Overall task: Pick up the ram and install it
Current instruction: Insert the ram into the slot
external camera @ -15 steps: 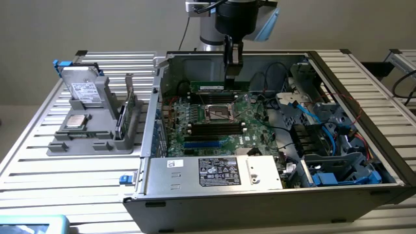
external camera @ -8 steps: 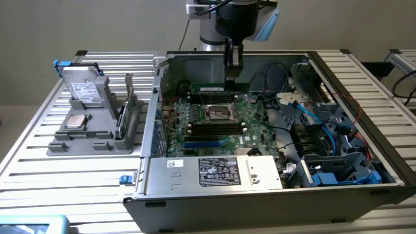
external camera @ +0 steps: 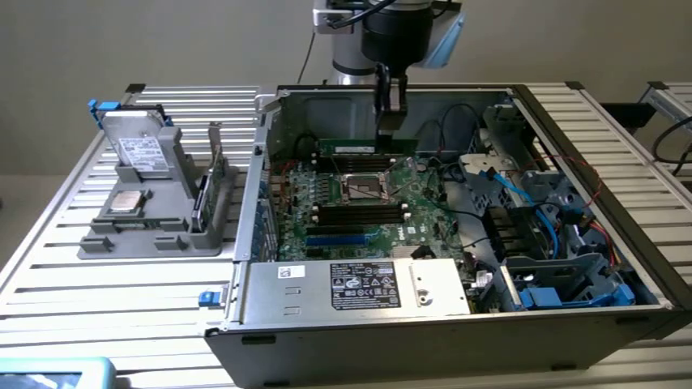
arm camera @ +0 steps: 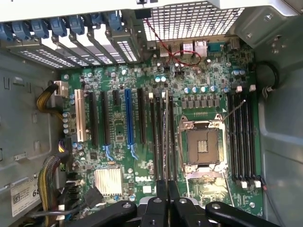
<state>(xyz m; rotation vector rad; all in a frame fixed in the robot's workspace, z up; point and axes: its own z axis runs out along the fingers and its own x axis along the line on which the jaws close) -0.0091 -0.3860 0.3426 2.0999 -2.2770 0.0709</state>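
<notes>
Where the open computer case (external camera: 433, 340) faces the exterior view, a labelled metal box (external camera: 362, 285) sits nearest, and the whole case rests on a slatted worktop (external camera: 108, 275). Beyond the box lies the green motherboard (external camera: 324, 194), with a bank of black memory slots (external camera: 357, 213) and then the bare CPU socket (external camera: 365, 188). Outside the case, on the exterior view's left, a grey fixture (external camera: 162, 231) carries a hard drive (external camera: 141, 150) stood on end. Past the socket, the ram (external camera: 352, 147) hangs level over the board's far slots, pinched along its upper edge by the pincer (external camera: 390, 131), whose 2 fingers press together on it. In the wrist view the ram (arm camera: 164, 137) shows edge-on, a thin strip lined up with the long black slots beside the socket. I cannot tell whether it touches a slot. Farthest back, the arm (external camera: 395, 32) rises.
</notes>
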